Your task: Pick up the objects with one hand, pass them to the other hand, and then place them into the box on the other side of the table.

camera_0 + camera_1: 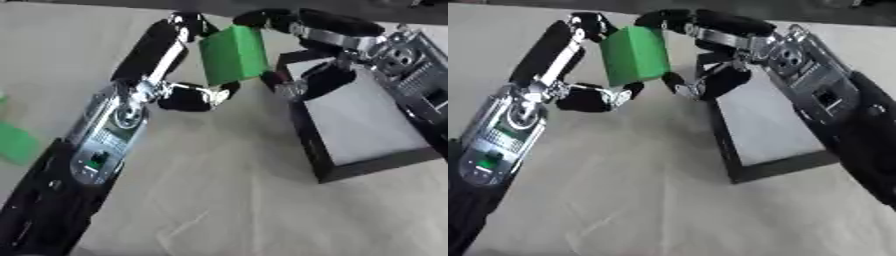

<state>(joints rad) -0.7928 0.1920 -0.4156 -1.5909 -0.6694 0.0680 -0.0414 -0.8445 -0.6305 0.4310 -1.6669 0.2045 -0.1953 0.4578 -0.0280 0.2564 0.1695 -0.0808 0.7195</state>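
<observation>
a: what do i have in front of me on the table?

b: i see a pale tabletop [227, 200]. both of my arms reach in and meet at the far middle, over the table. between them is a green block [233, 54], held up in the air, tilted a little, an edge between two faces toward the camera.

a: which hand has the block?

b: my left hand [166, 65] comes up from the near left. its fingers curl over the block's far left top corner and its thumb sits under the block's near edge, so it is gripping the block. my right hand [710, 55] comes in from the right. its fingers bend over the block's far right top corner, and its thumb curls in just beside the block's lower right edge. whether that thumb touches the block, i cannot tell. both hands are closed around the same block.

a: where is the box?

b: the box [350, 167] lies on the right side of the table. it is shallow, with a black rim and a pale floor. it sits just under and near my right hand. the block hangs just left of the box's far left corner, not over its floor.

a: anything else?

b: a second green object [16, 142] lies on the table at the left edge of the left eye view, well apart from the hands. i cannot make out its shape.
</observation>
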